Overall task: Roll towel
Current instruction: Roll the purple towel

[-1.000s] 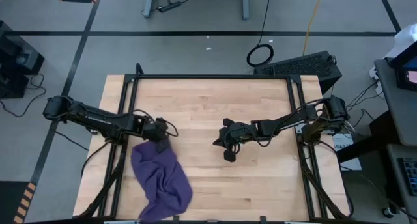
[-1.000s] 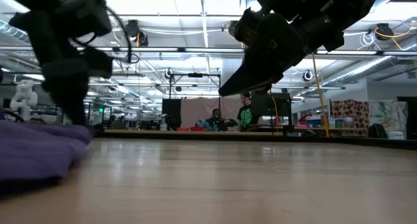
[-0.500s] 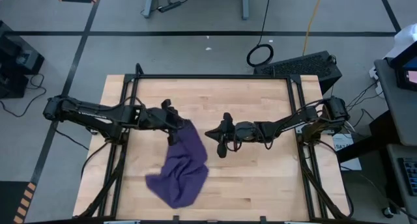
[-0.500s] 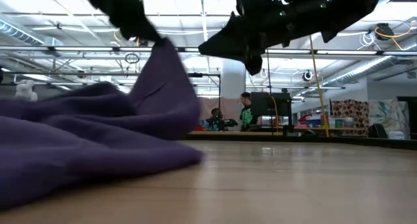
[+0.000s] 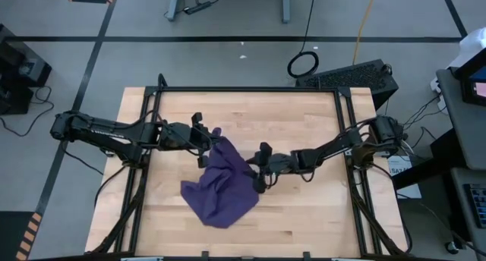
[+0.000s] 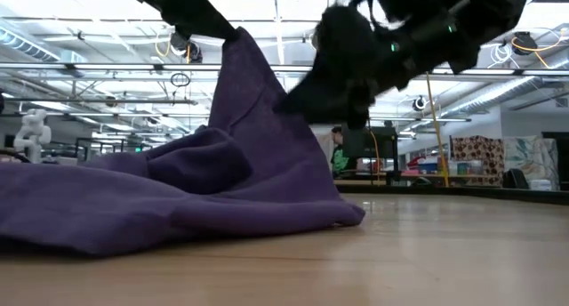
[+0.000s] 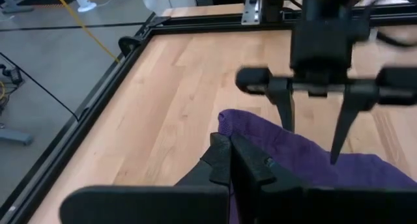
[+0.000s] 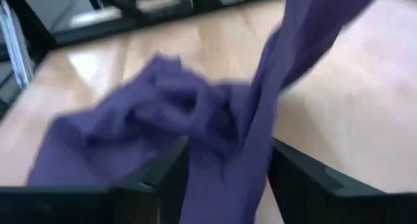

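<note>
The purple towel point(image 5: 220, 189) lies bunched on the wooden table point(image 5: 304, 117), left of the middle. One corner is pulled up into a peak point(image 6: 235, 48). My left gripper point(image 5: 209, 139) is shut on that raised corner, above the towel's far end. My right gripper point(image 5: 255, 170) is open at the towel's right edge. In the right wrist view its two fingers point(image 8: 163, 178) stand on either side of the strip of cloth point(image 8: 260, 120) that rises toward the left gripper. My left gripper pinches the towel's raised corner point(image 7: 246, 129) between its two shut fingers, coming from the table's left and slanting down. That corner is lifted clear and the cloth below it is drawn taut. The rest of the towel point(image 6: 133, 208) lies on the table. My right gripper: I cannot tell whether its fingers touch the strip of cloth between them.
A black frame point(image 5: 250, 89) borders the tabletop. Bare wood lies to the right of the towel point(image 5: 319, 215) and along the far side. Beyond the table the low view shows a workshop room with a person point(image 6: 336, 155) far off.
My left gripper has risen and gone toward the table's middle with the towel's corner. It has dragged the towel from the near left corner toward the middle and pulled the corner up into a peak. My right gripper has barely moved but has opened.
</note>
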`<act>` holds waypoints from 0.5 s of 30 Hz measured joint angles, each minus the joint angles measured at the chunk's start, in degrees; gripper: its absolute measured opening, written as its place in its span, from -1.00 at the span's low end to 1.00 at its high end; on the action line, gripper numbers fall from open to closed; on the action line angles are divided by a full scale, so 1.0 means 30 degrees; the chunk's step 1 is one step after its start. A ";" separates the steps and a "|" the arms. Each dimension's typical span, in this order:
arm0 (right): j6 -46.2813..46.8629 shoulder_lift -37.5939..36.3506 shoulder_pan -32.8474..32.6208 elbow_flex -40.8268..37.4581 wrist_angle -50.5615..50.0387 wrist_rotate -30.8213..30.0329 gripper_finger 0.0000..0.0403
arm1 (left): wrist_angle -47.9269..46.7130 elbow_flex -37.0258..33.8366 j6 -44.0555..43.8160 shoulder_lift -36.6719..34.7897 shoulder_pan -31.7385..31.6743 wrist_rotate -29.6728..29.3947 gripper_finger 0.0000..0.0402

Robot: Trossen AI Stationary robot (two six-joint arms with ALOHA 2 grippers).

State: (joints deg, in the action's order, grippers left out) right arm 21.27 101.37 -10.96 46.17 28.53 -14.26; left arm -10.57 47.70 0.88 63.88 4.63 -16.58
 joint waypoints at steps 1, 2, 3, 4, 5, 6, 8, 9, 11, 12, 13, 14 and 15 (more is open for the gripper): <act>0.0313 0.0304 -0.0083 0.0007 -0.0132 -0.0262 -0.01 | -0.0012 0.0000 -0.0014 0.0000 0.0011 0.0000 -0.99; 0.0589 0.0663 -0.0155 0.0007 -0.0179 -0.0596 0.01 | -0.0012 0.0000 -0.0020 0.0000 0.0066 -0.0001 -0.99; 0.0877 0.1033 -0.0229 0.0007 -0.0271 -0.0840 0.01 | -0.0012 0.0000 -0.0027 0.0000 0.0149 -0.0007 -0.99; 0.1243 0.1462 -0.0298 0.0007 -0.0423 -0.0979 0.01 | -0.0012 0.0000 -0.0027 0.0000 0.0249 -0.0007 -0.99; 0.1606 0.1929 -0.0377 0.0007 -0.0509 -0.1098 -0.01 | 0.0008 0.0000 -0.0027 0.0000 0.0381 0.0000 -0.99; 0.1983 0.2373 -0.0492 0.0003 -0.0531 -0.1260 -0.04 | 0.0024 0.0000 -0.0027 0.0000 0.0505 0.0000 -0.99; 0.2525 0.3087 -0.0794 0.0000 -0.0385 -0.1284 -0.15 | 0.0076 0.0000 -0.0029 0.0000 0.0735 0.0000 -0.99; 0.2813 0.3374 -0.0946 0.0000 -0.0293 -0.1290 -0.24 | 0.0138 0.0000 -0.0028 0.0000 0.0857 0.0007 -0.99; 0.3262 0.3707 -0.1286 0.0000 -0.0203 -0.1610 -0.45 | 0.0304 0.0000 -0.0034 -0.0007 0.1122 0.0007 -0.99; 0.3355 0.3714 -0.1422 0.0000 -0.0225 -0.1545 -0.57 | 0.0406 0.0000 -0.0034 -0.0005 0.1260 0.0000 -0.99; 0.3362 0.3663 -0.1555 0.0000 -0.0285 -0.1483 -0.71 | 0.0547 0.0000 -0.0022 -0.0007 0.1394 0.0000 -0.99; 0.3250 0.3524 -0.1694 0.0000 -0.0570 -0.1457 -0.83 | 0.0692 0.0000 0.0008 -0.0007 0.1518 0.0007 -0.99; 0.3157 0.3285 -0.1801 0.0000 -0.0923 -0.1264 -0.91 | 0.0855 0.0000 0.0161 -0.0007 0.1625 0.0007 -0.99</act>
State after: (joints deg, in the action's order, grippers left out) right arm 30.74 111.22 -16.36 46.17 25.76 -18.05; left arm -8.01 47.70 1.36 63.86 9.51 -16.56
